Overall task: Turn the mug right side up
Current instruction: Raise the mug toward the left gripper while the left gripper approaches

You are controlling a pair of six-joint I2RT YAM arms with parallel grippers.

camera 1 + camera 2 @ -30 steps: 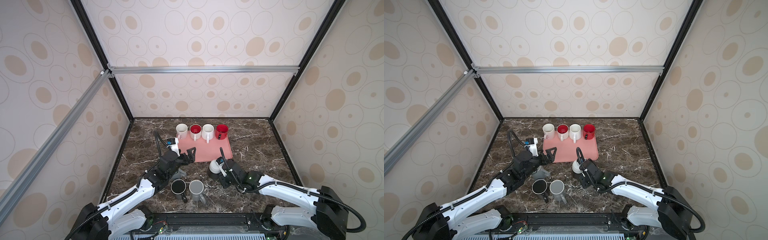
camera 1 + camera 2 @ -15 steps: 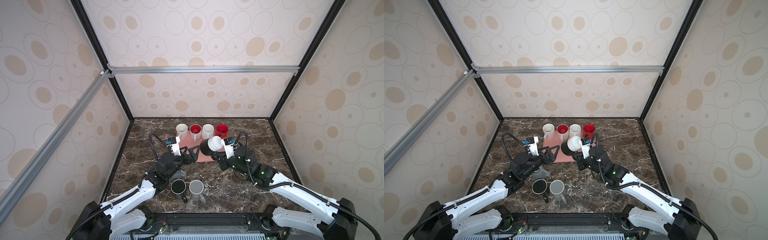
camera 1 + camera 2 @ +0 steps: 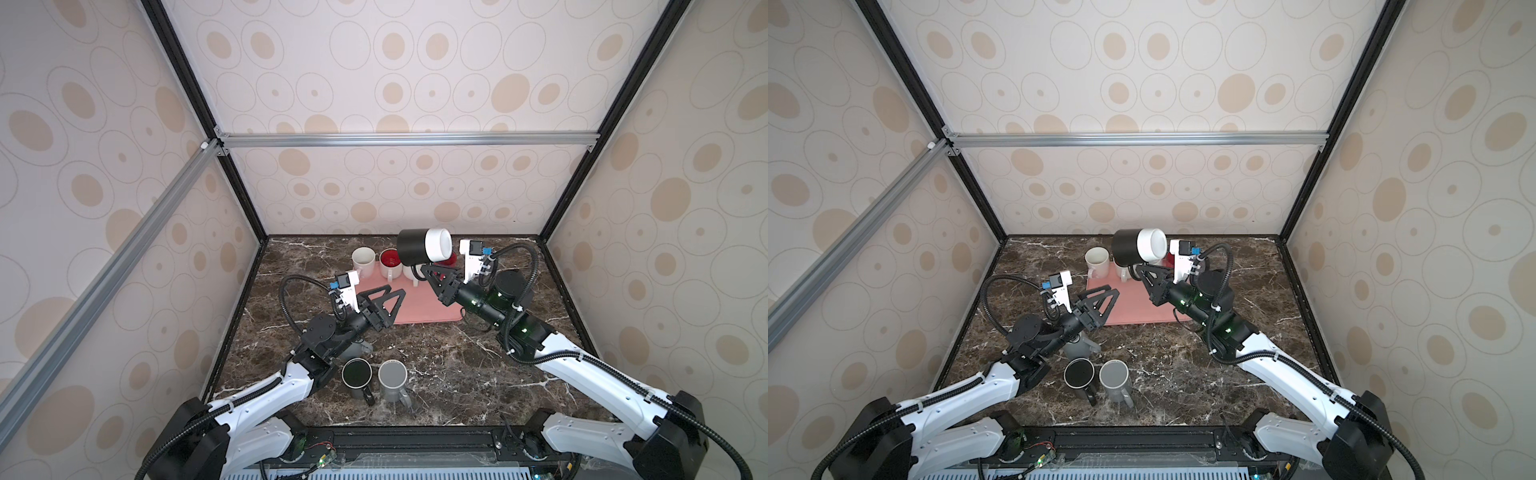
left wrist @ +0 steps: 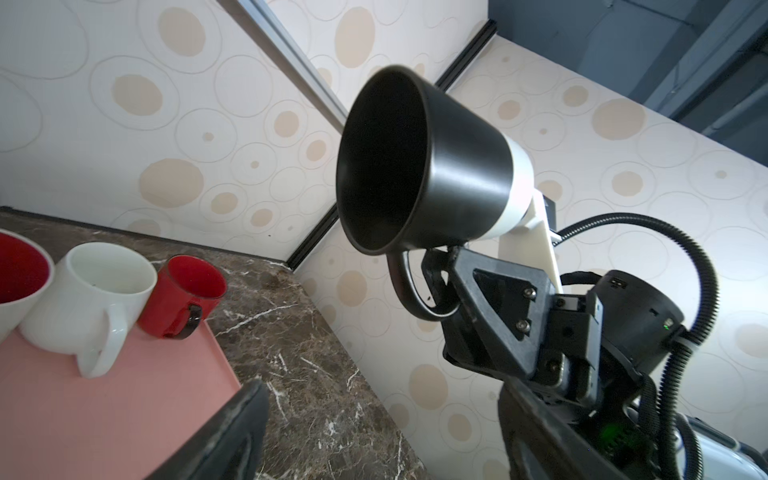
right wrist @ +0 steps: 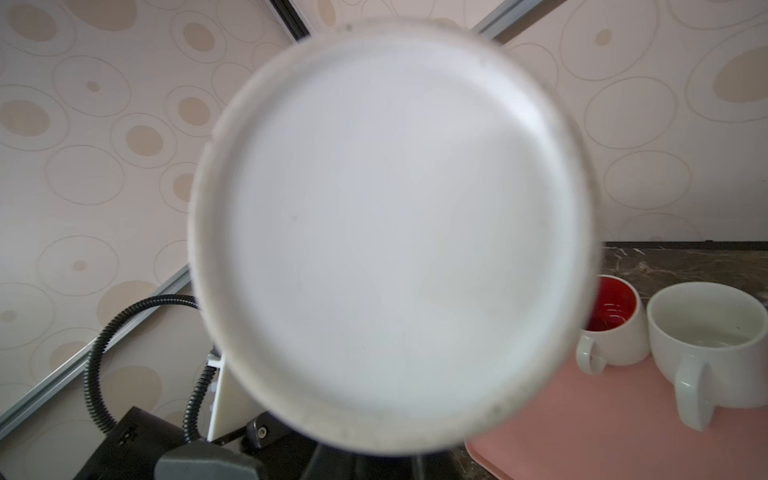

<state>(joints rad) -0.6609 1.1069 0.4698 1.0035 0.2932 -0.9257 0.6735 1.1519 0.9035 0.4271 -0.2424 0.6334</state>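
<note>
The mug (image 3: 424,246) (image 3: 1139,246) is black with a white base. It hangs on its side high above the back of the pink tray (image 3: 415,307), mouth to the left and handle down. My right gripper (image 3: 424,271) (image 3: 1140,272) is shut on the handle from below. In the left wrist view the mug's dark mouth (image 4: 386,166) faces the camera. In the right wrist view its white base (image 5: 390,232) hides the jaws. My left gripper (image 3: 396,290) (image 3: 1109,291) (image 4: 380,388) stands open and empty over the tray's front left, below and left of the mug.
Upright mugs line the tray's back: a cream one (image 3: 363,257), a white one with a red inside (image 3: 390,259), a plain white one, a red one (image 3: 451,259). A black mug (image 3: 356,374) and a grey mug (image 3: 392,376) stand near the front edge. Another grey mug (image 3: 360,346) sits under my left arm.
My right arm has lifted the mug off the table, carried it up and back over the tray, and tipped it onto its side. My left gripper has risen slightly and its jaws have narrowed a little.
</note>
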